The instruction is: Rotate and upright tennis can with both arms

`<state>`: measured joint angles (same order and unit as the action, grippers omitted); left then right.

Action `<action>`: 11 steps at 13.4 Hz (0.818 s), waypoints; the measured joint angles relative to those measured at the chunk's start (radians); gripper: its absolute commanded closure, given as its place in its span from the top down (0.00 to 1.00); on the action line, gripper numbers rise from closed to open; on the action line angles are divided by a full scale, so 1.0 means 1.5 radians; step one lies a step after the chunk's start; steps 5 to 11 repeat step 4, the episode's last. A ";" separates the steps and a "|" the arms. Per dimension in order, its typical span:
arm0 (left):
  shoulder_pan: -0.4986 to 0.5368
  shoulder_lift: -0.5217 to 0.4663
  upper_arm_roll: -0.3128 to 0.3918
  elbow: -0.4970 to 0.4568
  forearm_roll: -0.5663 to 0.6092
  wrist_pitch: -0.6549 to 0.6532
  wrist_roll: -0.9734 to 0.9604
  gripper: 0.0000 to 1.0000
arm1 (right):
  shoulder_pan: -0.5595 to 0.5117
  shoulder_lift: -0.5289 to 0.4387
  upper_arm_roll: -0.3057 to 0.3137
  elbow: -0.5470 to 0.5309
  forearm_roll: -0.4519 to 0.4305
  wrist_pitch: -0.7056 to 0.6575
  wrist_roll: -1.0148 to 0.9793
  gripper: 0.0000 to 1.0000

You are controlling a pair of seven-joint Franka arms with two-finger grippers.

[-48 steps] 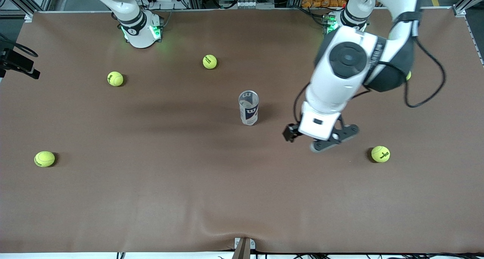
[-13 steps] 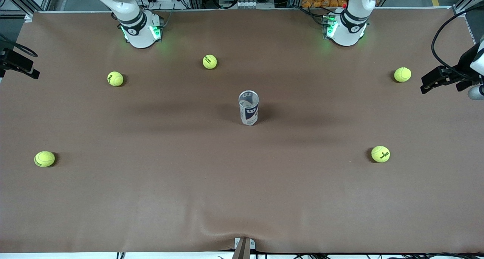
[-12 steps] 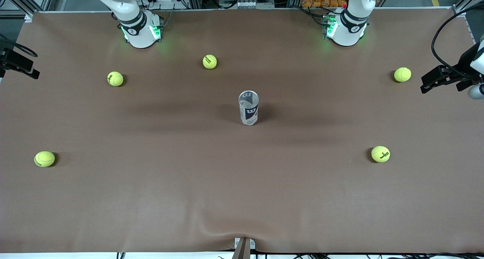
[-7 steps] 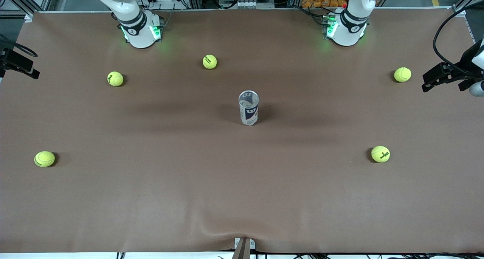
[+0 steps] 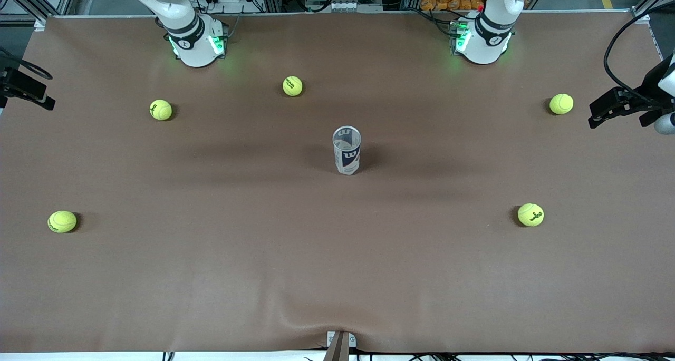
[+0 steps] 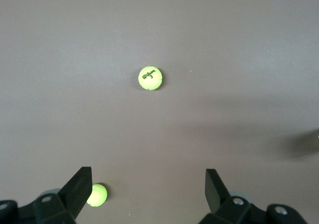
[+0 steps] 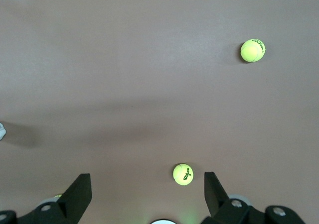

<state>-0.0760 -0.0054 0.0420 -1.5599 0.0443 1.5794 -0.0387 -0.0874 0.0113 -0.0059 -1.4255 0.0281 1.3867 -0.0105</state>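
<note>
Nearest the front camera, two tennis balls lie on the brown desk [image 5: 337,276]: one [image 5: 62,221] toward the right arm's end, one [image 5: 530,214] toward the left arm's end. Farther back, the tennis can [image 5: 346,150] stands upright at mid-desk, open rim up, nothing touching it or crowding it. Farther still lie three more balls [image 5: 161,109] [image 5: 292,86] [image 5: 561,104]. The left claw [image 6: 147,191] hangs wide and empty over the desk's left-arm edge; the right claw [image 7: 147,191], likewise wide and empty, hangs over the right arm's end.
</note>
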 measured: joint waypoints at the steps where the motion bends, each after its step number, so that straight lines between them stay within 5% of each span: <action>1: 0.000 0.000 0.000 0.000 0.000 0.000 0.000 1.00 | 0.000 0.000 0.000 0.000 0.000 0.000 0.000 1.00; 11: 0.000 0.000 0.000 0.000 0.000 -0.002 0.000 1.00 | 0.000 0.000 0.000 0.000 0.000 0.000 0.000 1.00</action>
